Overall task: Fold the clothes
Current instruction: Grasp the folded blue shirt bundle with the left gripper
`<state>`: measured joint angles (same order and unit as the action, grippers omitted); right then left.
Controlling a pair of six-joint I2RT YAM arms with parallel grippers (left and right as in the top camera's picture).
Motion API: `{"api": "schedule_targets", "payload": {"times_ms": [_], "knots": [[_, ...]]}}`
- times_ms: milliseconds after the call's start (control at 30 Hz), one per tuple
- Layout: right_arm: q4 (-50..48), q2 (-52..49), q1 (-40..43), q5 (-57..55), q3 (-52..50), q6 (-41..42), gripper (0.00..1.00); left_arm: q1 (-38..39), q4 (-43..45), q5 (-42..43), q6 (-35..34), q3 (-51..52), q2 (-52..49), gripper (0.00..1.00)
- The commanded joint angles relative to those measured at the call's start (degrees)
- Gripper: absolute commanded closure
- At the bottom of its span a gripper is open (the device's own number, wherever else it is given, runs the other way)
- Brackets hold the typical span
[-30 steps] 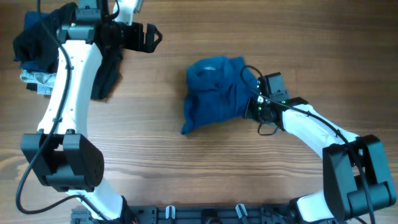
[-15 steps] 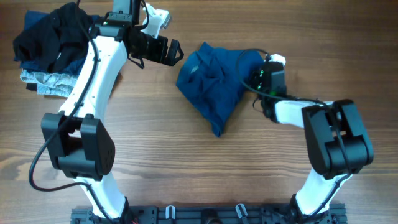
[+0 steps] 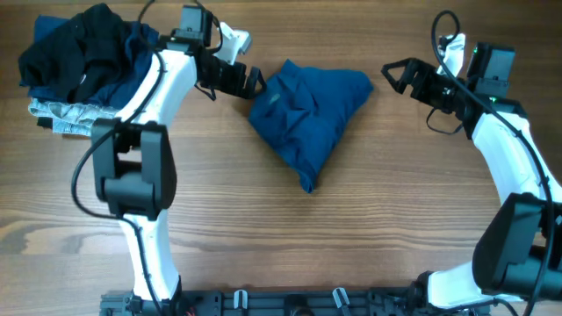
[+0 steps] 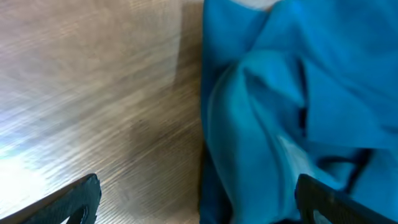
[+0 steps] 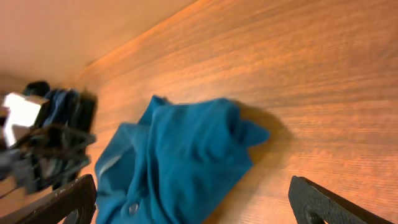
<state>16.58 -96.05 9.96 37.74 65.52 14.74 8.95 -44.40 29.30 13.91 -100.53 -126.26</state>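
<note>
blue garment (image 3: 307,118): you have one teal-blue top lying crumpled at mid-table.
shape: it is bunched into a rough triangle, with the wide edge on the far side and the point toward the near edge.
surface: you can see deep creases and overlapping folds, and none of it is spread flat.
clothes pile (image 3: 83,61): this heap sits at your far left corner, well apart from the blue garment.
pile make-up: a black garment (image 3: 75,48) lies on top with a blue piece (image 3: 132,44) beside it, and grey-white patterned fabric (image 3: 54,114) pokes out at the near edge.
</note>
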Motion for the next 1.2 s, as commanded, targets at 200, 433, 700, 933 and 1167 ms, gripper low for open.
{"api": "schedule_targets", "payload": {"times_ms": [200,433,700,933,1167], "knots": [[3.43,1.2,-0.13,1.75,0.68,-2.54,0.0,4.81,3.15,15.23,1.33,0.31,-7.82,0.0],[3.63,1.2,-0.13,1.75,0.68,-2.56,0.01,11.32,3.32,15.02,1.27,0.31,-9.31,0.06],[3.67,1.2,-0.13,1.75,0.66,-2.67,0.0,10.12,3.45,13.38,-8.41,-1.11,-8.0,0.96],[3.69,1.18,-0.13,1.73,0.63,-2.6,0.0,2.54,3.82,16.92,-18.14,-3.85,5.2,0.96],[8.17,1.14,-0.17,-0.76,0.59,-2.78,0.0,-1.14,9.99,12.92,-26.71,-3.85,17.66,0.96]]}}
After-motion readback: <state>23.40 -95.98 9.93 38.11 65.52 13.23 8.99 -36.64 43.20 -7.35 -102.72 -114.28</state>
